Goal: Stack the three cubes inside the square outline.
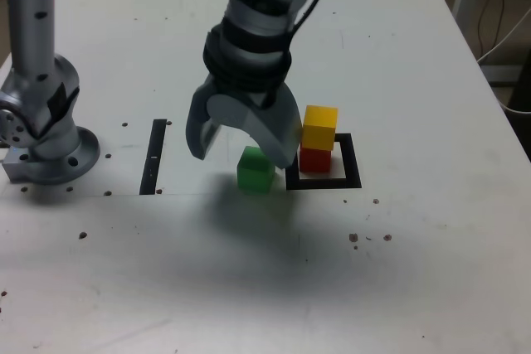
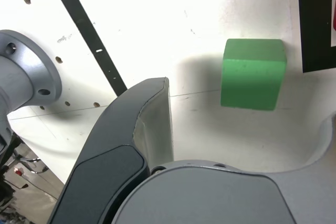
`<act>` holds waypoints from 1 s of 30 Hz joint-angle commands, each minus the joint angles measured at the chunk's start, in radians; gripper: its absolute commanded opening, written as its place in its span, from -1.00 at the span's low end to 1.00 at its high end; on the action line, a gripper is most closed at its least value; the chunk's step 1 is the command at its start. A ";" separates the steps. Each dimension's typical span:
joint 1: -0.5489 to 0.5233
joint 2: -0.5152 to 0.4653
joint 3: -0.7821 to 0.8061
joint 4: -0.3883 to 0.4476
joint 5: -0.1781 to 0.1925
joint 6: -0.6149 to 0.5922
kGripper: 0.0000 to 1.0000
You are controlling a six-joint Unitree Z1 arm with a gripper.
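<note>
A green cube (image 1: 255, 169) sits on the white table (image 1: 249, 288) just outside the square outline (image 1: 352, 178) of black tape, on the exterior view's left of it and nearly touching its edge, while the arm's gripper (image 1: 242, 151) hangs over the cube with its two grey jaws spread wide apart and nothing between them. One jaw reaches down just beside the cube on the outline's side, its tip overlapping the tape's near corner in this view; the other hangs clear of the cube on the far side from the outline. Inside the outline, a red cube (image 1: 314, 159) stands on the white centre with a yellow cube (image 1: 319, 127) stacked squarely on top. Farther from the outline, toward the exterior view's left, a straight narrow black strip (image 1: 154, 157) lies on the table, and beyond that stands the arm's round grey base (image 1: 50, 151). Only the exterior view shows the two-cube stack and the full outline. The wrist view, looking down past the gripper (image 2: 247, 129), shows the green cube (image 2: 253, 74) resting flat and free of both jaws, with bare table around it; of the square outline (image 2: 314, 24) it catches just one thick band of tape beside the cube and a sliver of red at the picture's edge. That view also shows the black strip (image 2: 86, 30) and part of the base (image 2: 23, 82).
</note>
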 commanded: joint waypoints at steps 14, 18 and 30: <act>0.001 0.072 0.035 -0.068 -0.015 -0.002 0.94; 0.001 0.080 0.047 -0.083 -0.020 -0.001 0.93; 0.001 0.112 0.057 -0.112 -0.037 0.008 0.85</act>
